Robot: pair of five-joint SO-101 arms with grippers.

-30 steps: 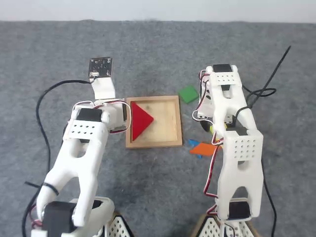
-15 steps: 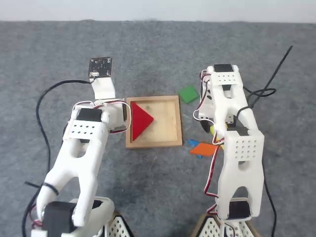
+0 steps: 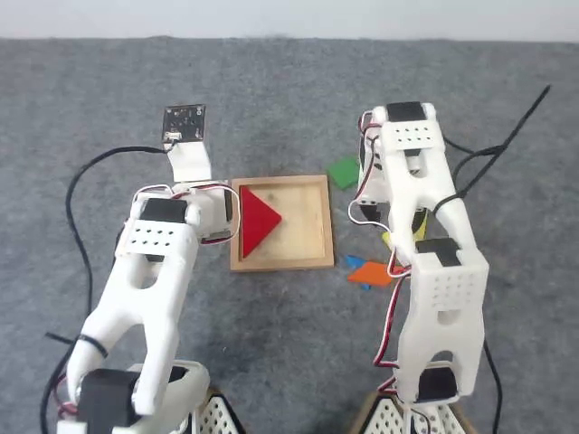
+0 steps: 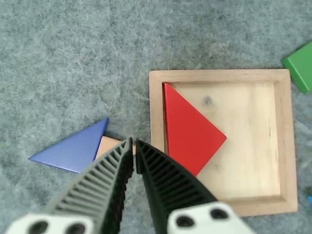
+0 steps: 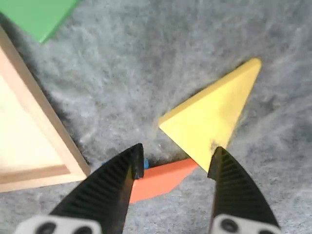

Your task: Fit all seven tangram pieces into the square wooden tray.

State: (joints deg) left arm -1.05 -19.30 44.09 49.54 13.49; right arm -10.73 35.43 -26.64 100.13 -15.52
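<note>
One square wooden tray [image 3: 280,264] holds one red triangle [image 3: 258,220]. Six pieces lie outside: one green square [image 3: 344,172] at its 1 o'clock, one yellow triangle [image 5: 214,119], one orange piece [image 3: 375,273], one blue triangle [image 4: 73,148], one tan piece [image 4: 108,145], one blue sliver [image 3: 353,261].

Tray [image 3: 280,263]: sitting between the two arms.
Large triangle [image 3: 258,220]: lying in the tray, against its left wall.
Square piece [image 3: 344,172]: lying just off the tray's far right corner.
Flat piece [image 3: 373,272]: lying just off its near right corner.
Small triangle [image 5: 212,126]: lying just behind the flat piece.
Outer triangle [image 4: 73,148]: lying left of the tray, apart from it.
</note>
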